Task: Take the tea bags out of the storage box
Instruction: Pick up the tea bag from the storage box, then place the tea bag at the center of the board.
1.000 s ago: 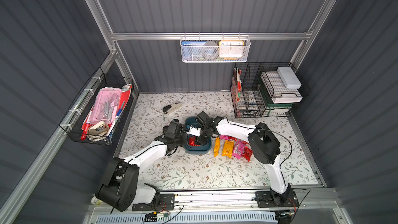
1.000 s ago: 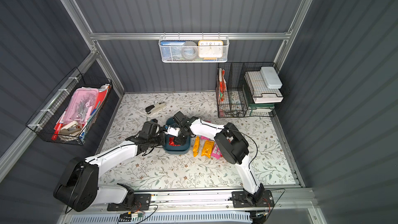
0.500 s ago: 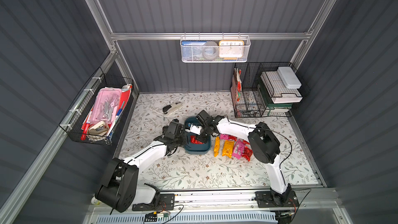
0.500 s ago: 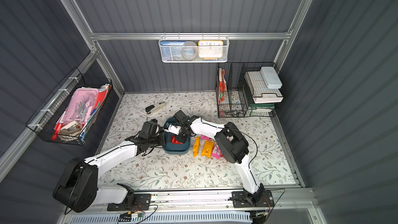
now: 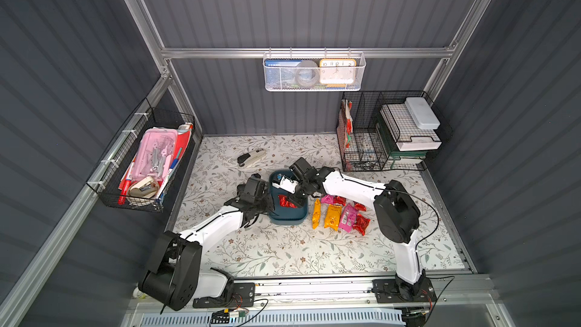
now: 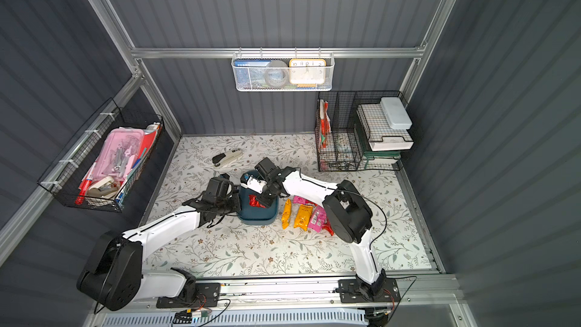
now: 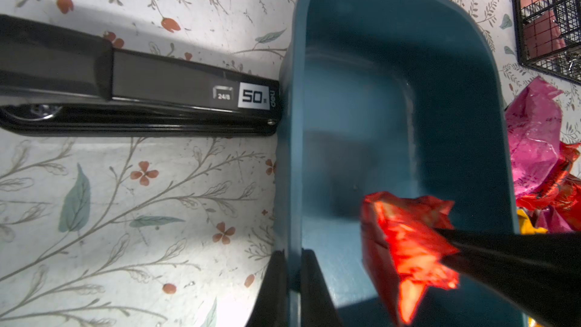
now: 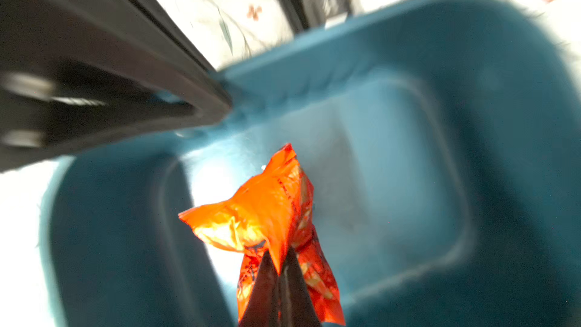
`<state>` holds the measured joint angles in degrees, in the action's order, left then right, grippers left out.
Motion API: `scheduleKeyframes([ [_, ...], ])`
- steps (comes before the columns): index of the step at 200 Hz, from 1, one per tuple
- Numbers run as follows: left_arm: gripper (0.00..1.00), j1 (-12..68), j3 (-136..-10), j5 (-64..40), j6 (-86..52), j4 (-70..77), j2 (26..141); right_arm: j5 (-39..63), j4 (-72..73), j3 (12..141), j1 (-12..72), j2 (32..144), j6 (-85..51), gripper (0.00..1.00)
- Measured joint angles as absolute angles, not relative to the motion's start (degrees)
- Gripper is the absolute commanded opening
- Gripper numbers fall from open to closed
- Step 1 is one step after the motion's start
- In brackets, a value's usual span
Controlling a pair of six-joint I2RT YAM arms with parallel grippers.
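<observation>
My right fingers (image 8: 262,297) pinch the red tea bag (image 8: 267,215) by one end, its length hanging beyond them inside the storage box (image 8: 408,168), whose wall my left gripper (image 7: 291,265) clamps.

One red tea bag (image 5: 286,201) is within the single storage box (image 5: 287,218) at frame centre. Seven more lie on the bench (image 5: 283,253) just right of it: two orange-yellow sachets (image 5: 316,213) (image 5: 332,217), two pink sachets (image 5: 327,199) (image 5: 347,218) and, as far as can be told, three red sachets (image 5: 340,200) (image 5: 360,206) (image 5: 361,224). That makes eight. One stapler (image 5: 251,158) lies on the bench, upper left of the box. One white mesh basket (image 5: 273,84) hangs at top centre, and one black wire basket (image 5: 110,190) at the left.
</observation>
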<state>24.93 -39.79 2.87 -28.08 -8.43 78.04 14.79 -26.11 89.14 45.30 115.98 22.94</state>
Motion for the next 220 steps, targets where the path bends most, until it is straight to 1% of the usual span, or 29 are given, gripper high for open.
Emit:
scheduleKeyframes([
  [43, 0.00, 24.9, -39.8, 2.9, -28.1, -8.4, 78.0, 12.8, -21.9, 84.7, 45.3, 110.0, 18.8, 0.00],
  [70, 0.00, 24.9, -39.8, 2.8, -28.1, -8.4, 78.0, 8.1, -19.3, 80.5, 45.3, 106.8, 14.3, 0.00],
  [106, 0.23, 24.9, -39.8, 2.6, -28.5, -8.2, 78.0, 1.6, -16.8, 75.2, 45.3, 101.6, 5.7, 0.00],
  [137, 0.39, 24.9, -39.8, 2.6, -28.7, -7.9, 77.9, -3.2, -18.5, 74.1, 45.3, 97.6, -6.1, 0.00],
  [149, 0.51, 24.9, -39.8, 2.6, -28.8, -7.9, 77.6, -4.8, -19.8, 74.1, 45.3, 96.3, -9.8, 0.00],
  [154, 0.54, 24.9, -39.8, 2.7, -28.9, -7.9, 77.4, -5.7, -20.5, 74.1, 45.3, 95.8, -11.5, 0.00],
  [174, 0.61, 24.9, -39.8, 3.0, -29.1, -7.7, 75.9, -9.8, -22.1, 72.3, 45.3, 93.1, -16.9, 0.00],
  [204, 0.63, 24.9, -39.8, 4.1, -29.4, -7.7, 73.2, -16.3, -26.8, 69.7, 44.0, 89.6, -23.3, 0.00],
  [220, 0.66, 24.9, -39.8, 5.2, -29.8, -7.7, 70.7, -18.1, -29.9, 68.5, 41.1, 88.1, -26.0, 0.00],
])
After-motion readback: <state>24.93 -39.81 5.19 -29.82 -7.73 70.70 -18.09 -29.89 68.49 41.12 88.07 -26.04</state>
